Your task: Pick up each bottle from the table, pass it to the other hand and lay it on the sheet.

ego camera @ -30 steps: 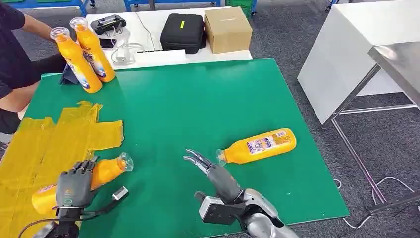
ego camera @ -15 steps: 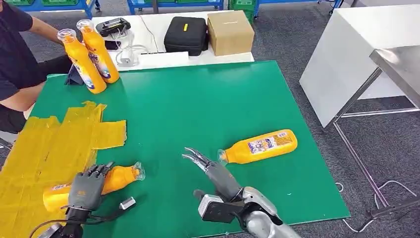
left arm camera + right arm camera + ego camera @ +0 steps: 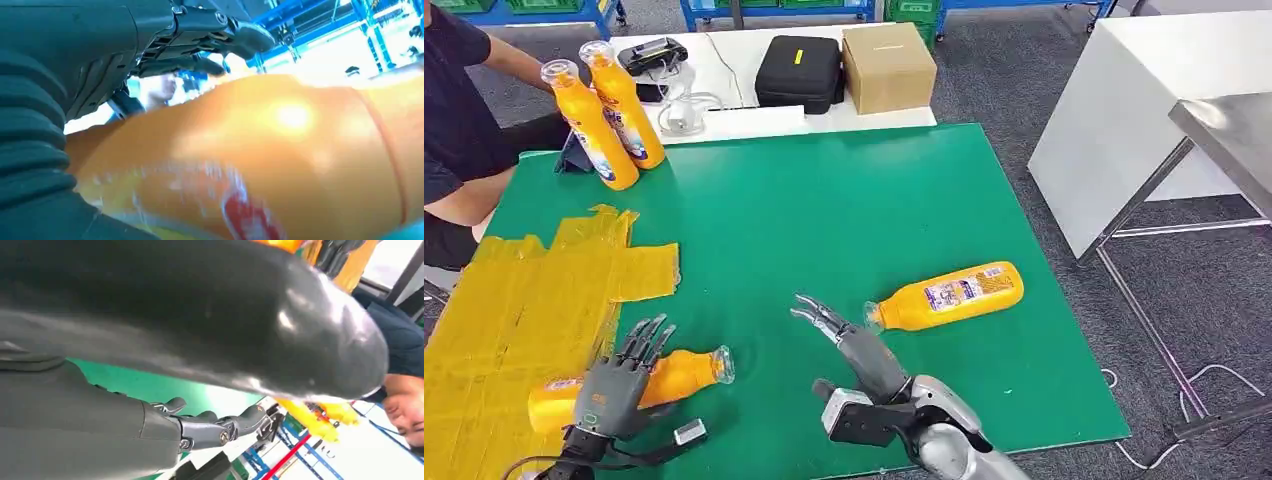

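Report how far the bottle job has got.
Done: nothing lies fully on the yellow sheet yet. Just let go: the left hand, fingers spread, rests on an orange plastic bottle at the sheet's edge. Left: the lying orange bottle by the open right hand, and two upright bottles.

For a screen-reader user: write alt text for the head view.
The left hand lies with fingers spread over an orange bottle at the yellow sheet's edge; the open right hand hovers beside another lying bottle.
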Tool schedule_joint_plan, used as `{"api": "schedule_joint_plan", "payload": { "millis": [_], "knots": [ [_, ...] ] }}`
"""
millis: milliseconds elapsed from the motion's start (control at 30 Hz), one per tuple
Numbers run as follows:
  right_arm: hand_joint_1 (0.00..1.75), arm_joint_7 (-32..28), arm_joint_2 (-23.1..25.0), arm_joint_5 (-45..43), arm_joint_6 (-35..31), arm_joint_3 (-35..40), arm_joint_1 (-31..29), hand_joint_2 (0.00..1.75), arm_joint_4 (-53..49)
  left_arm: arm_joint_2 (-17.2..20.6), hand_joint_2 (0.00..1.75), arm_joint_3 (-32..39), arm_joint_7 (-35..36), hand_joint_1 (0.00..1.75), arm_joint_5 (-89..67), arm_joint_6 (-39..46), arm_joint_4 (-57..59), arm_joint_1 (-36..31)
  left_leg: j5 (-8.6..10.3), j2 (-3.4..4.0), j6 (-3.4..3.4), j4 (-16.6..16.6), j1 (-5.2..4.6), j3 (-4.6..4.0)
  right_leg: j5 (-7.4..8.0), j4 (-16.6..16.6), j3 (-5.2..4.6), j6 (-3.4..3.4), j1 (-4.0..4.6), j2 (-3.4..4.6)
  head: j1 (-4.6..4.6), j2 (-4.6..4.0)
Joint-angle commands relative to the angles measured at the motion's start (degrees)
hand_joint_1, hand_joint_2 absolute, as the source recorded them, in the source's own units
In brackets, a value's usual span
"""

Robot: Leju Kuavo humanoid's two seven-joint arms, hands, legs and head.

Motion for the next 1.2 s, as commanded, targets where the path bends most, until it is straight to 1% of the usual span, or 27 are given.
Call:
{"api": "schedule_joint_plan", "payload": {
  "millis": [33,67,100,200,300,367,400,433,467,500,533,567,600,633,700,733,833,867,933,1033,1067,1133,1167,1200],
  "knots": [
    [0.0,-0.44,-1.54,1.18,-0.11,-2.36,0.64,0.0,1.0,-10.8,0.0,13.57,-9.75,0.0,8.45,1.76,-8.21,5.91,-0.08,-0.12,0.01,0.07,0.04,-0.11,-0.04,-0.01,-0.09,-0.04,0.03,-0.01,0.0,0.0],
    [0.0,-0.44,-1.54,1.18,-0.11,-2.36,0.64,0.0,1.0,-10.8,0.0,13.57,-9.75,0.0,8.45,1.76,-8.21,5.91,-0.02,-0.08,0.0,0.04,0.02,-0.17,-0.01,-0.01,-0.44,-0.03,0.01,-0.02,0.0,0.0],
    [0.0,-0.44,-1.54,1.18,-0.11,-2.36,0.64,0.0,1.0,-10.8,0.0,13.57,-9.75,0.0,8.45,1.76,-8.21,5.91,-0.04,-0.07,-0.01,0.05,0.04,-0.25,0.0,-0.02,-0.53,-0.06,0.04,0.03,0.0,0.0],
    [0.0,-0.44,-1.54,1.18,-0.11,-2.36,0.64,0.0,1.0,-10.8,0.0,13.57,-9.75,0.0,8.45,1.76,-8.21,5.91,-0.02,0.01,0.01,0.04,0.05,-0.51,0.06,-0.01,-0.52,-0.03,0.06,0.1,0.0,0.0],
    [0.0,-0.44,-1.39,1.2,-0.11,-2.34,0.54,0.0,1.08,-10.84,0.0,13.78,-9.89,0.0,8.5,1.83,-7.83,5.89,-0.05,-0.01,-0.01,0.05,0.07,-0.45,0.02,0.0,-0.47,-0.04,0.09,0.08,0.0,0.0],
    [0.0,-0.3,-1.94,2.34,-0.83,-2.81,1.45,0.0,0.34,-12.83,0.0,15.3,-15.7,0.0,18.11,4.28,-9.54,6.09,-0.05,-0.01,0.01,0.05,0.06,-0.49,0.02,0.01,-0.5,-0.03,0.12,0.08,0.0,0.0],
    [0.0,0.0,-2.7,3.34,-1.79,-3.75,2.71,0.0,-0.62,-13.93,0.0,16.22,-19.67,0.0,25.93,2.87,-12.18,6.4,-0.07,-0.02,0.01,0.07,0.1,-0.48,-0.01,0.0,-0.48,-0.05,0.16,0.08,0.0,0.0],
    [0.0,0.25,-3.69,4.38,-2.59,-5.44,4.49,0.0,-1.93,-15.18,0.0,17.55,-25.03,0.0,36.58,-1.45,-15.85,6.82,-0.09,-0.09,0.02,0.12,0.11,-0.54,-0.04,0.02,-0.5,-0.04,0.18,0.01,0.0,0.0],
    [0.0,0.54,-4.69,5.61,-3.17,-6.98,6.05,1.75,-3.07,-16.22,0.0,19.15,-28.02,0.0,43.95,-5.53,-18.21,6.96,-0.12,-0.11,0.02,0.15,0.12,-0.52,-0.07,0.05,-0.49,-0.05,0.19,0.01,0.0,0.0],
    [0.0,0.57,-5.76,5.9,-3.25,-8.81,7.64,1.75,-4.36,-17.04,0.0,20.69,-30.36,0.0,49.86,-9.79,-20.23,7.05,-0.09,-0.25,0.06,0.18,0.14,-0.64,-0.08,0.06,-0.57,-0.02,0.18,-0.15,0.0,0.0],
    [0.0,0.67,-7.54,6.81,-3.49,-11.47,9.97,1.75,-6.33,-17.98,0.0,22.75,-32.53,0.0,56.16,-14.65,-22.32,7.24,-0.17,-0.25,0.05,0.24,0.17,-0.61,-0.13,0.09,-0.52,-0.04,0.21,-0.11,0.0,0.0],
    [0.0,0.59,-8.6,7.58,-3.92,-13.63,11.6,1.75,-7.71,-18.76,0.0,24.13,-33.33,0.0,58.03,-17.12,-23.44,7.5,-0.1,-0.46,0.09,0.25,0.16,-0.81,-0.13,0.07,-0.6,0.02,0.2,-0.37,0.0,0.0],
    [0.0,1.04,-10.17,8.43,-4.33,-15.75,12.98,1.75,-9.12,-19.19,0.0,25.14,-33.95,0.0,60.72,-20.4,-24.25,7.77,-0.09,-0.38,0.08,0.23,0.16,-0.79,-0.1,0.06,-0.61,0.02,0.2,-0.29,0.0,0.0],
    [0.0,1.48,-12.52,8.18,-4.7,-18.43,14.72,1.75,-10.95,-19.71,0.0,26.02,-34.68,0.0,61.45,-21.75,-24.84,8.27,-0.16,-0.52,0.09,0.31,0.2,-0.77,-0.2,0.08,-0.58,0.02,0.23,-0.42,0.0,0.0],
    [0.0,1.14,-14.55,7.74,-3.74,-23.36,17.2,1.75,-13.32,-20.45,0.0,26.69,-35.57,0.0,60.52,-22.25,-24.97,8.91,-0.02,-0.28,0.09,0.13,0.05,-0.85,-0.05,0.01,-0.73,0.05,0.08,-0.25,0.0,0.0],
    [0.0,0.59,-14.5,7.61,-2.76,-24.63,17.64,1.75,-13.72,-20.64,0.0,26.8,-35.8,0.0,60.34,-22.26,-24.87,9.02,-0.06,-0.39,0.11,0.14,0.0,-0.84,-0.11,0.03,-0.67,0.06,0.02,-0.33,0.0,0.0],
    [0.0,1.26,-13.83,8.0,-2.61,-25.55,17.73,1.75,-13.8,-20.63,0.0,26.62,-36.27,0.0,59.5,-21.78,-24.47,9.09,-0.22,-0.14,0.15,0.19,-0.1,-0.76,-0.11,0.08,-0.66,0.01,-0.04,-0.04,0.0,0.0],
    [0.0,1.68,-14.64,7.58,-2.71,-26.85,18.49,1.75,-14.38,-20.71,0.0,26.69,-36.35,0.0,59.54,-21.78,-24.37,9.3,-0.16,-0.08,0.17,0.09,-0.16,-0.83,-0.01,0.03,-0.77,0.03,-0.1,-0.04,0.0,0.0],
    [0.0,2.21,-17.32,7.37,-3.13,-30.82,21.35,1.75,-16.39,-20.81,0.0,26.98,-36.62,0.0,60.27,-22.37,-24.16,9.6,-0.23,-0.14,0.15,0.13,-0.13,-0.73,-0.09,0.06,-0.66,-0.02,-0.07,-0.07,0.0,0.0],
    [0.0,1.68,-18.66,5.78,-0.27,-38.4,25.17,1.75,-18.93,-20.83,0.0,27.64,-37.09,0.0,60.68,-22.57,-23.85,9.51,-0.23,-0.37,0.15,0.17,-0.13,-0.72,-0.17,0.09,-0.65,-0.02,-0.06,-0.28,-0.07,0.0],
    [0.0,1.6,-18.81,5.92,0.22,-40.37,26.15,1.75,-19.47,-20.85,0.0,27.87,-37.19,0.0,61.33,-23.18,-23.76,9.51,-0.13,-0.34,0.2,0.08,-0.21,-0.8,-0.1,0.04,-0.75,0.07,-0.14,-0.3,-0.02,0.0],
    [0.0,2.14,-19.77,7.73,1.0,-44.22,28.65,1.75,-21.12,-20.89,0.0,27.84,-37.36,0.0,61.69,-23.93,-23.83,9.47,-0.23,-0.3,0.2,0.17,-0.12,-0.73,-0.17,0.04,-0.62,0.04,-0.05,-0.23,0.0,0.0],
    [0.0,2.82,-20.51,8.68,1.39,-46.25,29.87,1.75,-21.96,-20.85,0.0,27.76,-37.38,0.0,62.0,-24.44,-23.89,9.46,-0.14,-0.19,0.21,0.08,-0.18,-0.8,-0.08,0.02,-0.75,0.08,-0.1,-0.14,0.0,0.0],
    [0.0,2.91,-21.25,8.06,2.86,-49.99,31.23,1.75,-22.94,-20.85,0.0,27.63,-37.42,0.0,62.15,-24.56,-23.96,9.39,-0.22,-0.29,0.21,0.14,-0.18,-0.75,-0.17,0.07,-0.67,0.06,-0.11,-0.21,-0.02,0.0]
  ]
}}
